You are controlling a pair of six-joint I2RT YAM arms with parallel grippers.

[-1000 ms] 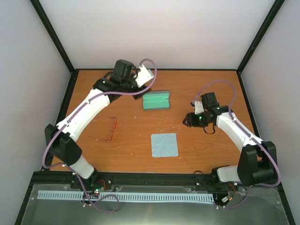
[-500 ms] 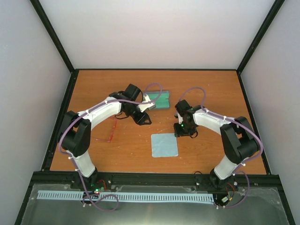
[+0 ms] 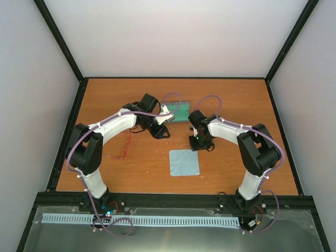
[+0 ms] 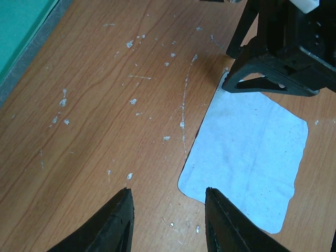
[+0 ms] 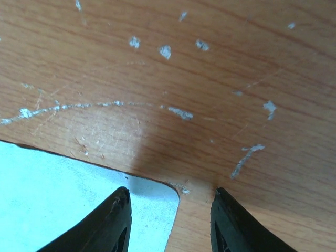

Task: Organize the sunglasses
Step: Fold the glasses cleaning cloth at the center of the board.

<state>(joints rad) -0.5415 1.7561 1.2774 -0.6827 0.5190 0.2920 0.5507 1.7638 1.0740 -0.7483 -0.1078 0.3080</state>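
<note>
The sunglasses, thin and red-pink, lie on the table at the left, partly behind my left arm; neither wrist view shows them. My left gripper is open and empty above bare wood, just left of the light blue cloth. In the left wrist view its open jaws frame the cloth's far left corner. My right gripper is open and low at the cloth's far right corner. In the right wrist view its tips straddle that corner.
An open case with a green inside lies at the back middle, behind both grippers; its edge shows in the left wrist view. My right gripper shows there too. Black rails border the table.
Both arms have swung in from the back toward the middle. In the last half second the right gripper moved a little left and down to the cloth's corner; the left hardly moved.
</note>
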